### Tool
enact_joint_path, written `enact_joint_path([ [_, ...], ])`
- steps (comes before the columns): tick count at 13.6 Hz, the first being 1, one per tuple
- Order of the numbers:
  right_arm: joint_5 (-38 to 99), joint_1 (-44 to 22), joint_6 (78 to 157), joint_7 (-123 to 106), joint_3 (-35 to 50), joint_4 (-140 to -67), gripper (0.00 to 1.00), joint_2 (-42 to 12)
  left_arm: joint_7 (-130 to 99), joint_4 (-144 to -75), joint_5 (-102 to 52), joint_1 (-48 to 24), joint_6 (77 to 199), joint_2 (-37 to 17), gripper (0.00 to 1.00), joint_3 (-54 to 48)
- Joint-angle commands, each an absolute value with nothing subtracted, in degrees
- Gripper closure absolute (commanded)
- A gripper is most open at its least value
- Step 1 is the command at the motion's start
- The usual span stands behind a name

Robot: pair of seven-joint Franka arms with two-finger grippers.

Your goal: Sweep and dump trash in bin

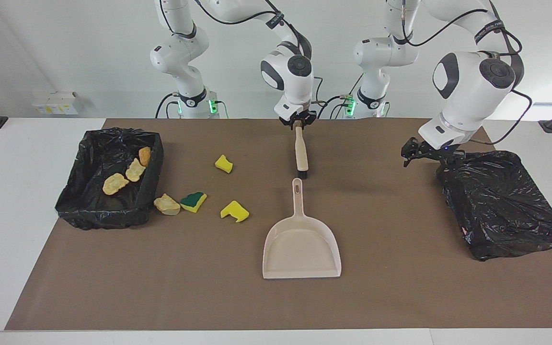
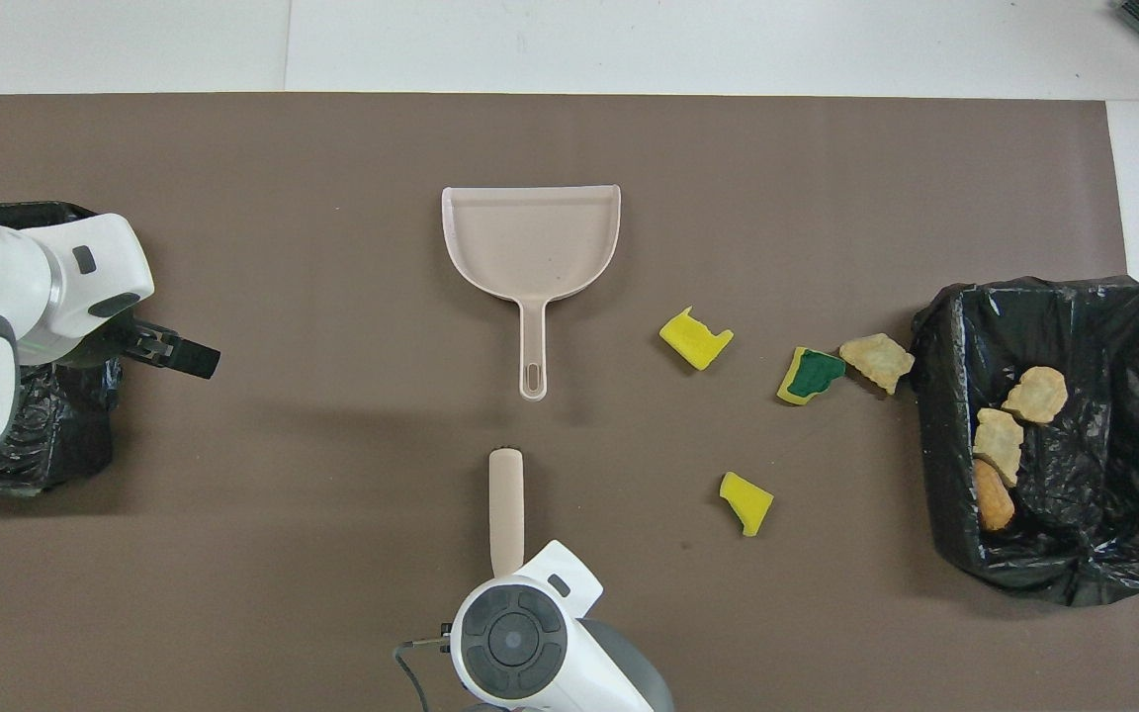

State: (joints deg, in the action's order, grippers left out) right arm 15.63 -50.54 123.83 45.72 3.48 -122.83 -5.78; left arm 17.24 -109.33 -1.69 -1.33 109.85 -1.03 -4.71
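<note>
- Right gripper (image 1: 298,122): in the overhead view its own wrist housing covers it, plus the near end of the brush (image 2: 506,509) handle.
- Brush bristles: only a dark tip shows at the end nearest the dustpan (image 1: 302,249); too small to make out.
- Left gripper (image 1: 408,155): fingers too small to tell the gap in the facing view; overhead shows one dark finger only.
- Closed black bag (image 1: 501,203): left arm covers most of it from overhead, and the view's edge cuts it off.
- Open bin (image 2: 1044,435): its folded liner hides the floor; contents under the three crusty chunks (image 2: 1000,445) can't be told.
- Both arms: upper links cut off by the facing view's top edge.
</note>
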Motion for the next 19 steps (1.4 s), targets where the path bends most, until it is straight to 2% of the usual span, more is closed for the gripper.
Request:
enact_joint_path([
  [1,16.7,-48.2,118.8,44.4,3.4,-120.6,1.0,-2.9,15.6,-109.7,-1.7,-4.0,112.4,-1.8,0.0,-4.5],
  [5,16.3,-42.6,111.6,39.7,3.3,-118.8,1.0,3.5,2.2,-107.5,-2.2,-11.5,117.0,-6.3,0.0,-4.9],
  [7,15.8,-37.7,104.8,35.0,3.3,-115.7,1.0,3.8,-3.1,-105.8,-3.2,-14.0,119.2,-9.0,0.0,-5.0],
  [9,15.3,-32.6,101.3,27.7,3.2,-114.9,1.0,4.0,-5.1,-105.1,-5.5,-16.5,122.0,-11.1,0.0,-5.0],
  [12,12.0,-24.4,98.5,13.5,3.3,-115.0,1.0,4.3,-13.1,-104.2,-6.1,-20.6,125.5,-13.4,0.0,-5.0],
  [15,9.8,-16.5,98.5,1.8,3.3,-115.5,1.0,3.4,-22.3,-104.2,-5.7,-26.5,128.8,-16.0,0.0,-5.0],
  [19,6.2,-7.2,98.4,-11.0,3.3,-115.7,1.0,2.6,-30.1,-104.1,-5.3,-30.8,132.7,-18.7,0.0,-4.8],
])
